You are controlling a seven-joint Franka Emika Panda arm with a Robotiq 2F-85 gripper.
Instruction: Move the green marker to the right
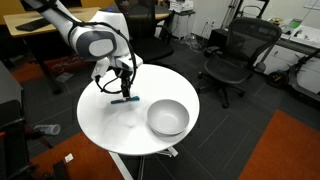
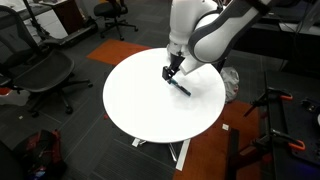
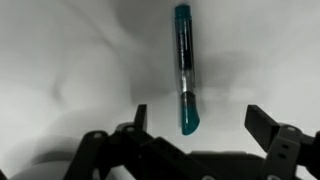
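The green marker [image 3: 183, 70] lies flat on the round white table [image 1: 110, 120]; it also shows as a short teal stick in both exterior views [image 1: 124, 99] [image 2: 181, 87]. My gripper [image 3: 197, 118] is open and hovers just above the marker. In the wrist view the marker's near end lies between the two fingers, closer to the left one, and touches neither. In the exterior views the gripper [image 1: 123, 84] [image 2: 170, 72] hangs right over the marker.
A white bowl [image 1: 167, 117] stands on the table close to the marker. The table [image 2: 150, 95] [image 2: 215, 100] is ringed by office chairs [image 1: 234, 55] [image 2: 45, 75] and desks. Its edge lies not far from the marker.
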